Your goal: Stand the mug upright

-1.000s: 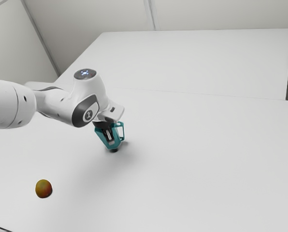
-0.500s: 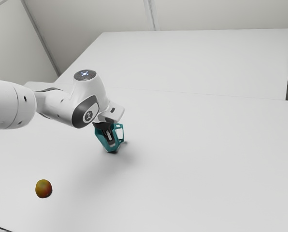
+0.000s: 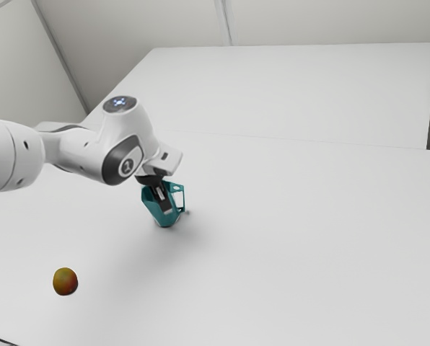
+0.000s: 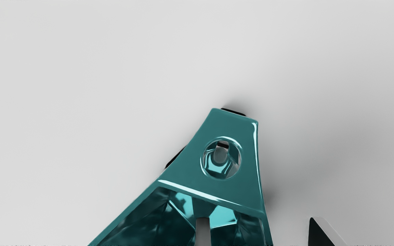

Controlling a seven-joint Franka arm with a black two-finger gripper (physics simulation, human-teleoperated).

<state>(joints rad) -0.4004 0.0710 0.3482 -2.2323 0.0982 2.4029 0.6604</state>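
Pincer [image 4: 258, 218], fingers spread, is easing up and back from the mug [image 3: 157, 207], which is standing upright beneath it, so the task is apparently nearing completion.

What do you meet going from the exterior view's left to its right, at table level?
Small round yellow-and-red fruit → teal faceted mug with a handle. White robot arm left out: it overlaps both in that order.

Exterior view: beside arm [image 3: 78, 150], set back, angled down over surface [image 3: 309, 245]; wrist view: close above, facing down; mug [image 4: 183, 177] in both
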